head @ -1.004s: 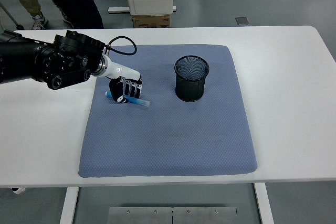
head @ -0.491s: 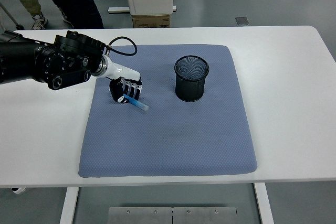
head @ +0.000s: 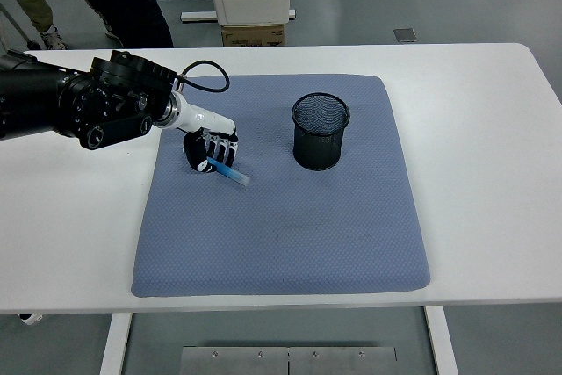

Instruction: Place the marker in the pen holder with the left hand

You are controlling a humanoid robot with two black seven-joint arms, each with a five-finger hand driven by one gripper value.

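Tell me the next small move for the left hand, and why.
Probably lift and carry right toward the mesh pen holder. The left hand is closed on the blue marker low over the blue mat, and the holder stands apart, open and upright.

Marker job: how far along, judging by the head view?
Done: the left robot hand has closed on the blue marker, whose free end slants down toward the blue mat. In hand: the carry to the black mesh pen holder has not visibly begun; the holder stands apart, off to the hand's right. Left: move over the holder, lower the marker in, release.
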